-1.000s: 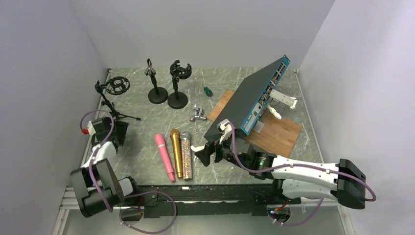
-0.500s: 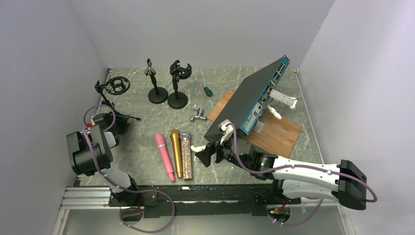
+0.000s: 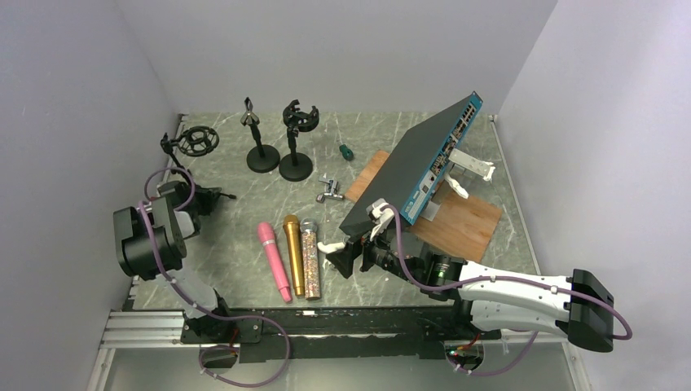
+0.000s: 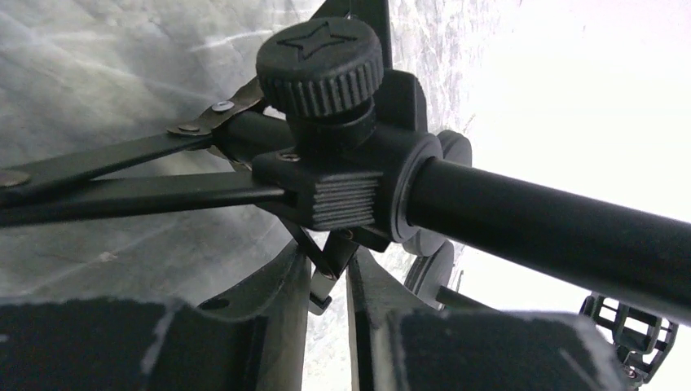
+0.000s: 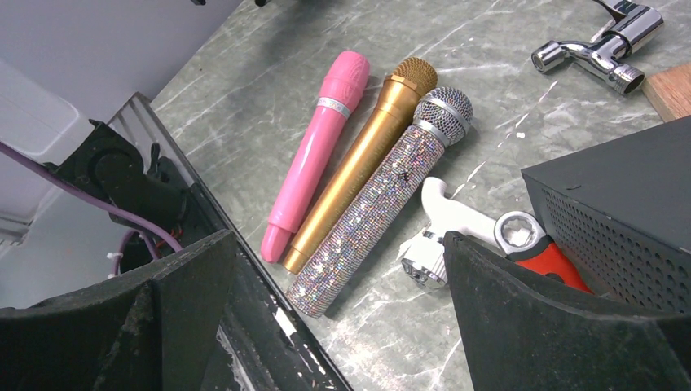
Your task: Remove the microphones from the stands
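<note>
Fingers of left gripper narrow round thin brace of black tripod stand, hard by left wall; grip unclear. Right gripper wide above pink microphone, gold microphone and glittery silver microphone, lying side by side near marble table's front edge.

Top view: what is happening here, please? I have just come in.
The left gripper is almost shut around a thin brace of the tripod stand, at the left side of the table. The right gripper hangs open near three microphones, which lie side by side on the table. No microphone sits in that stand.
</note>
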You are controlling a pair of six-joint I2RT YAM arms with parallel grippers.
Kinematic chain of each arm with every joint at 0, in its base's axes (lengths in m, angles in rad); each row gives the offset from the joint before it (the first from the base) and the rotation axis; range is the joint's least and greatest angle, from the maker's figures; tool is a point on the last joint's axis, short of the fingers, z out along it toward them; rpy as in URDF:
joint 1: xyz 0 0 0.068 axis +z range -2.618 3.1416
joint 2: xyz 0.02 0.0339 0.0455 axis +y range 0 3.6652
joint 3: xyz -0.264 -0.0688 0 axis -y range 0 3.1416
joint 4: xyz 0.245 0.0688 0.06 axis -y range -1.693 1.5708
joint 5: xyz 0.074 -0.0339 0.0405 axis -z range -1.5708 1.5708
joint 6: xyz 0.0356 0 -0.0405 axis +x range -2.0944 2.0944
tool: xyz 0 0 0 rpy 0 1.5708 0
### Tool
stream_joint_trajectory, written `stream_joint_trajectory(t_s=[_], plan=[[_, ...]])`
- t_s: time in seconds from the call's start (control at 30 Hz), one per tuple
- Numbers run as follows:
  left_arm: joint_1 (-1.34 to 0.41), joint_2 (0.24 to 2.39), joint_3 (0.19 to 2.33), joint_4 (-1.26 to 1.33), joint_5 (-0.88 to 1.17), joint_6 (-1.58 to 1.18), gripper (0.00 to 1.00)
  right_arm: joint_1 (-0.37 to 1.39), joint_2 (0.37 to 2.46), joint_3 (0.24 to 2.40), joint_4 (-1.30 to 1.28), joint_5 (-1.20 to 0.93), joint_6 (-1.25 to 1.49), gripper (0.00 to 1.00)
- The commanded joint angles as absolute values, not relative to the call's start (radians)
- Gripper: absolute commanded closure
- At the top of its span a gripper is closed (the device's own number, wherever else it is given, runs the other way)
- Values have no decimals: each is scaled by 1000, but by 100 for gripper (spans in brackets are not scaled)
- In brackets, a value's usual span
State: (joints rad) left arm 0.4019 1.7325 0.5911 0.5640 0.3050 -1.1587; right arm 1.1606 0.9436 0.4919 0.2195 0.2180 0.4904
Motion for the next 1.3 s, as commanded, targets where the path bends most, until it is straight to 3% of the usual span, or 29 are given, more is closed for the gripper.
stream_joint_trajectory(t_s=[0.0,0.13,0.33,0.4,0.47,0.57,0.93,1.07,1.27], plan=[[351,1733,566,519,301,-1199,80,1144,945,484,213,292,525,0],[278,1694,532,543,256,-1278,85,1144,951,487,211,291,529,0],[129,1699,514,575,151,-1450,85,1144,972,499,207,289,531,0],[101,1736,538,589,157,-1470,79,1144,973,504,201,288,530,0],[93,1759,552,603,176,-1475,63,1144,969,505,195,291,530,0],[92,1726,545,576,191,-1433,50,1143,952,495,190,297,535,0],[93,1324,507,166,285,-1122,22,1146,967,485,214,289,535,0],[192,1160,509,8,286,-1023,20,1147,944,474,210,286,545,1],[527,1025,501,-68,236,-980,22,1147,893,459,211,292,546,0]])
